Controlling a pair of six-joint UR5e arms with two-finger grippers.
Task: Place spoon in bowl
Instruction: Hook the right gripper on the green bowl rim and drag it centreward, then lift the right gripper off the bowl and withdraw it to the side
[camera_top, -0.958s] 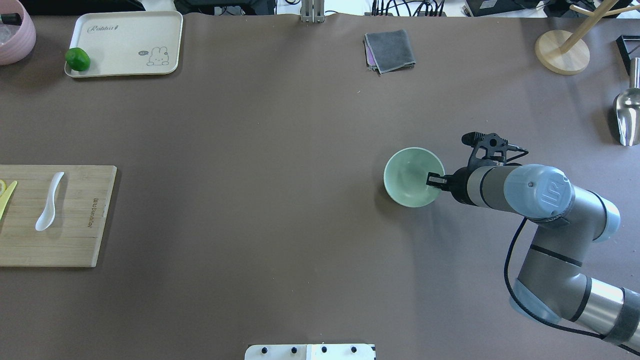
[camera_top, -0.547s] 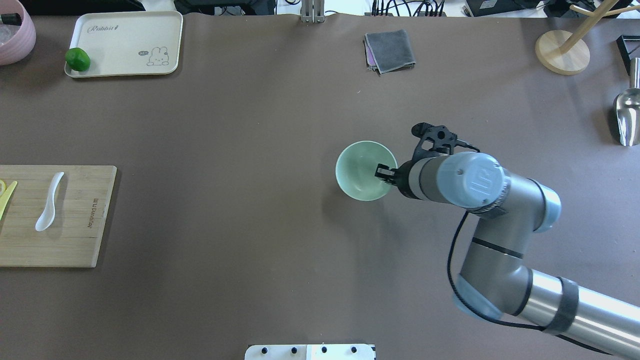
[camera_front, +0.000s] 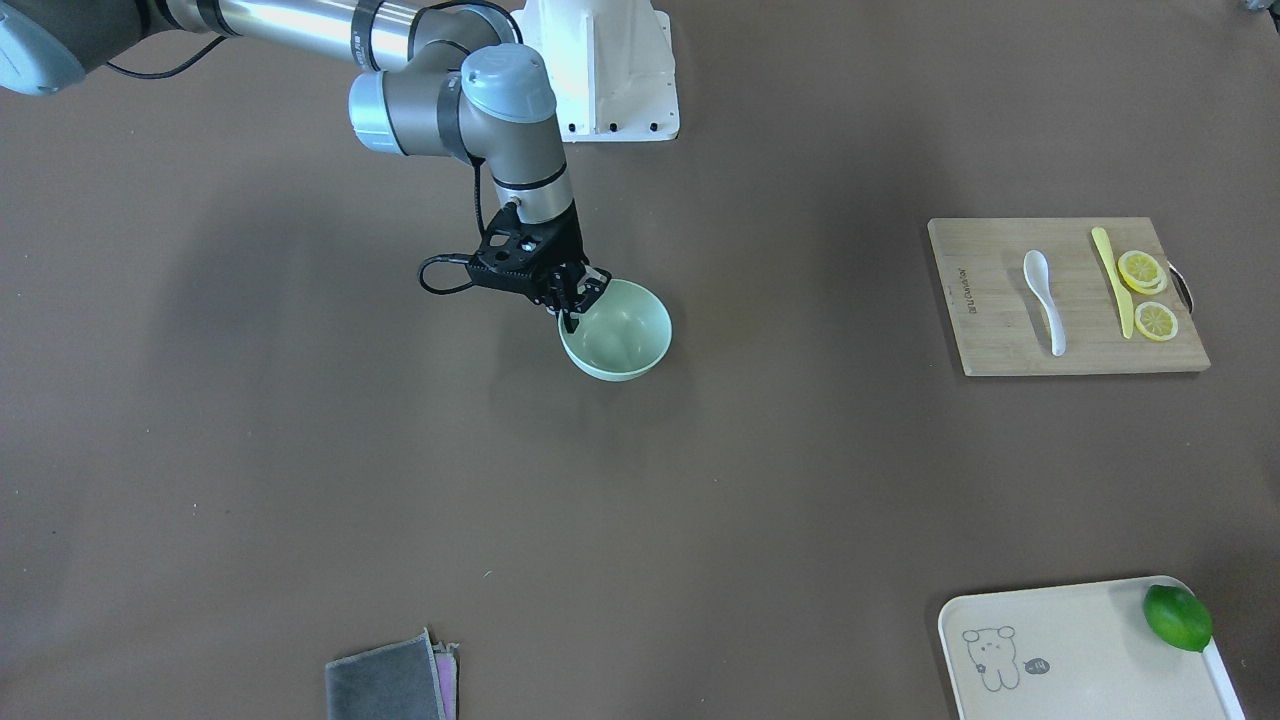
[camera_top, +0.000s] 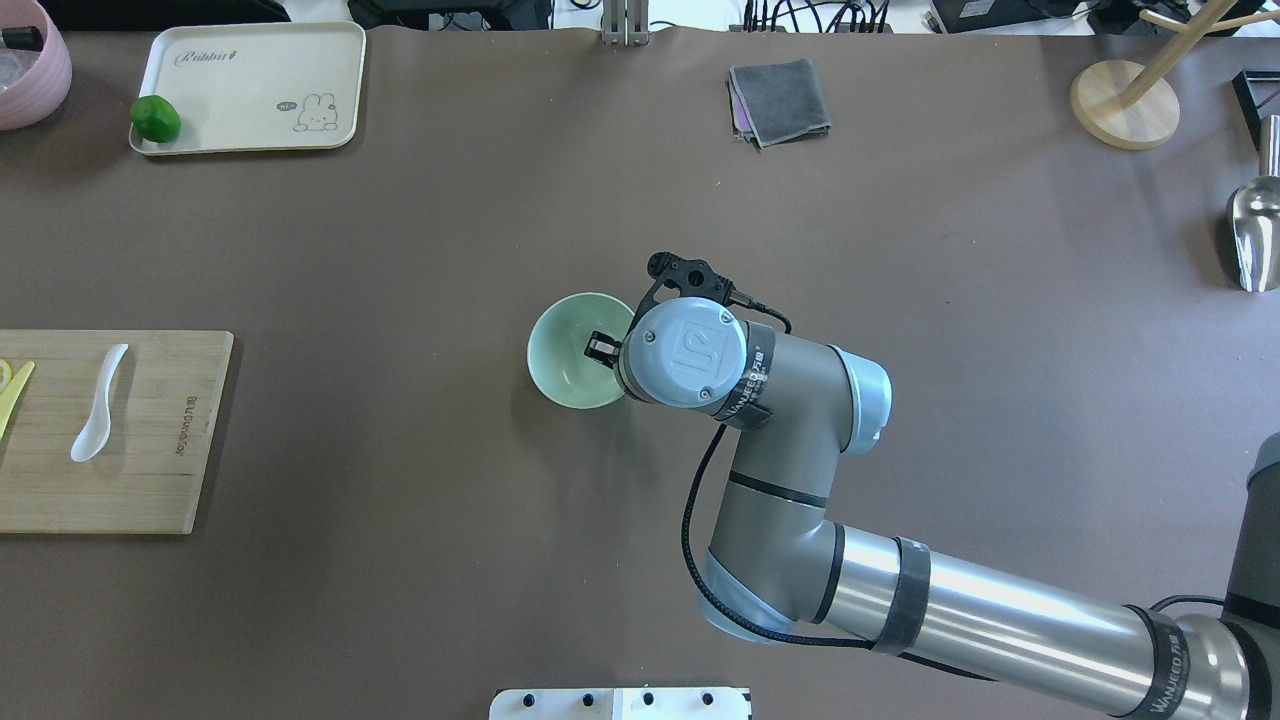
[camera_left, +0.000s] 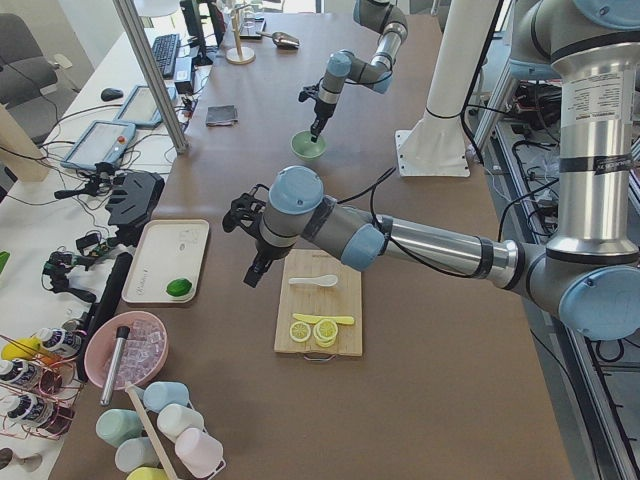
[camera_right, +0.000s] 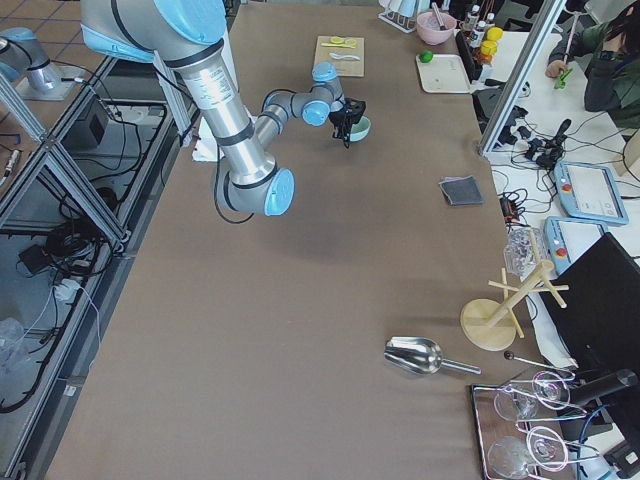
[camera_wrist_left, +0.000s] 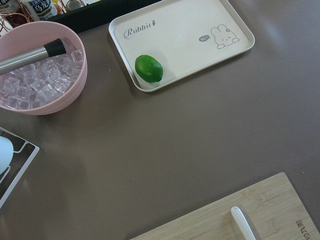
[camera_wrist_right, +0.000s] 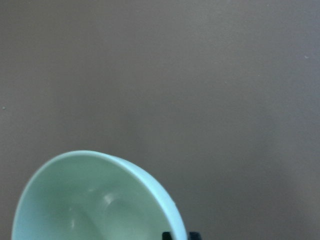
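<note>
The pale mint-green bowl (camera_top: 565, 350) is near the table's middle, also in the front view (camera_front: 620, 335) and the right wrist view (camera_wrist_right: 90, 200). My right gripper (camera_top: 601, 348) is shut on the bowl's rim on its right side, one finger inside and one outside; it also shows in the front view (camera_front: 571, 310). The white spoon (camera_top: 98, 405) lies on the bamboo cutting board (camera_top: 150, 470) at the far left, scoop toward me. My left gripper (camera_left: 255, 275) shows only in the exterior left view, hanging beside the board; I cannot tell whether it is open or shut.
A yellow knife (camera_front: 1112, 280) and lemon slices (camera_front: 1140, 270) lie on the board beyond the spoon. A cream tray (camera_top: 250, 85) with a lime (camera_top: 155, 118) and a pink ice bowl (camera_wrist_left: 40, 75) are back left. A grey cloth (camera_top: 780, 100), wooden stand (camera_top: 1125, 105) and metal scoop (camera_top: 1255, 235) are back right.
My right arm has carried the bowl steadily leftward, from the table's right part to near its middle, with the grip on the rim unchanged. The spoon has not moved.
</note>
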